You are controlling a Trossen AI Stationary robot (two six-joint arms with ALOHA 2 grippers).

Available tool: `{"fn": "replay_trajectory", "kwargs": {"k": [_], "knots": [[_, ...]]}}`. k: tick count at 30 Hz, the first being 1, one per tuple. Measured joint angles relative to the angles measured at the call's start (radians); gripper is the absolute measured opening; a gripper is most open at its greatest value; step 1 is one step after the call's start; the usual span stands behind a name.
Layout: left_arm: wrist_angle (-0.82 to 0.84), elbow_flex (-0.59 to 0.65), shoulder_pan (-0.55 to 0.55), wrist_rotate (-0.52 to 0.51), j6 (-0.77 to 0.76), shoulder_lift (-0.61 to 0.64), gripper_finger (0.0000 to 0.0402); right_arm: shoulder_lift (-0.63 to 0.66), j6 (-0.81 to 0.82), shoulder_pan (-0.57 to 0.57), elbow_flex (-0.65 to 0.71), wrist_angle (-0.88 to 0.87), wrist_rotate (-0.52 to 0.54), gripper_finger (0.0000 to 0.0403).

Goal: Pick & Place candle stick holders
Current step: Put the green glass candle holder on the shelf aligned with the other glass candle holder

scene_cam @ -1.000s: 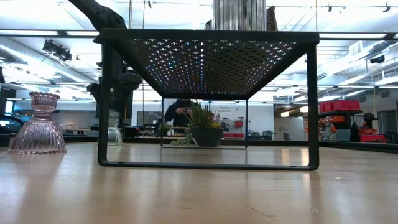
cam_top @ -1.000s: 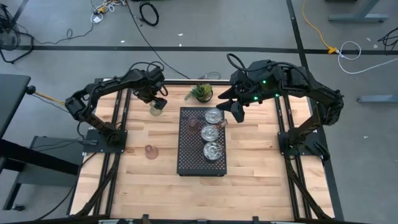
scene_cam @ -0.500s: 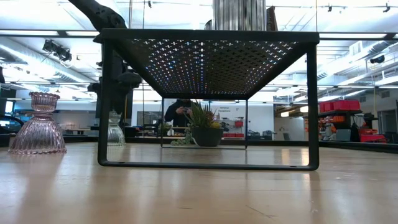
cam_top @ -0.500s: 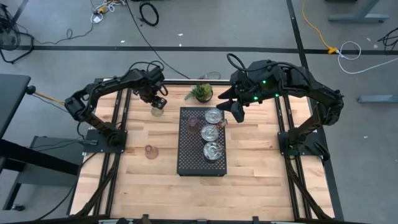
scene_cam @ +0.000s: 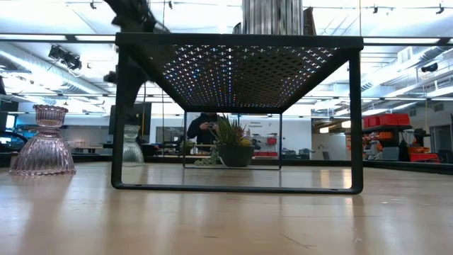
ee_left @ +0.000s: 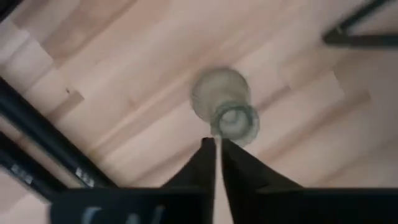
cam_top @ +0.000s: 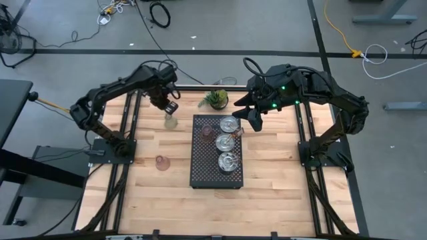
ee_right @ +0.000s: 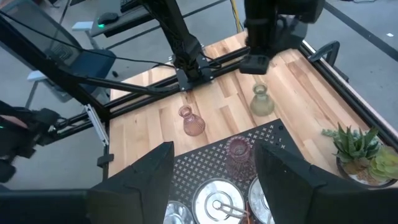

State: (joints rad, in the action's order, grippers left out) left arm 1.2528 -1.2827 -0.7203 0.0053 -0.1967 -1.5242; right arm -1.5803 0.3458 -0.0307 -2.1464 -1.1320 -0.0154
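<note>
A clear-greenish glass candle stick holder (cam_top: 171, 122) (ee_left: 224, 111) stands on its base on the wooden table, left of the black perforated tray (cam_top: 202, 167). My left gripper (cam_top: 170, 108) (ee_left: 215, 144) hangs above it, shut on nothing. On the tray stand three silver holders (cam_top: 229, 124) (cam_top: 225, 141) (cam_top: 228, 161) and a pink glass one (cam_top: 207, 131). Another pink glass holder (cam_top: 161, 163) (scene_cam: 42, 142) stands on the table near the left edge. My right gripper (cam_top: 254, 123) (ee_right: 216, 152) hovers open by the tray's far right corner.
A small potted plant (cam_top: 217, 99) stands at the far edge, just behind the tray. The tray stands raised on legs (scene_cam: 122, 113). Bare wood lies on the near half of the table and right of the tray. A person shows in the room beyond.
My left gripper has gone up from around the clear-greenish glass holder and now hangs clear above it. The holder still stands on the table. My right arm has kept still.
</note>
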Motion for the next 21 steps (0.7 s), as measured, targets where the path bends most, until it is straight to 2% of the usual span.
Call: {"fn": "replay_trajectory", "kwargs": {"k": [3, 9, 14, 21], "knots": [[0.050, -0.069, 0.021, -0.024, 0.001, 0.002, 0.0004, 0.000, -0.016, 0.000, 0.000, 0.000, 0.000, 0.0222], [0.059, -0.121, 0.034, -0.033, -0.015, 0.002, 0.0043, 0.000, -0.024, 0.000, 0.000, 0.000, 0.000, 0.0222], [0.127, -0.117, 0.040, 0.013, -0.026, -0.021, 0.0090, 0.000, -0.024, 0.000, 0.000, 0.000, 0.000, 0.0222], [0.137, -0.117, 0.057, -0.006, -0.025, -0.077, 0.0191, 0.000, -0.025, 0.000, 0.000, 0.001, 0.000, 0.0222]]}}
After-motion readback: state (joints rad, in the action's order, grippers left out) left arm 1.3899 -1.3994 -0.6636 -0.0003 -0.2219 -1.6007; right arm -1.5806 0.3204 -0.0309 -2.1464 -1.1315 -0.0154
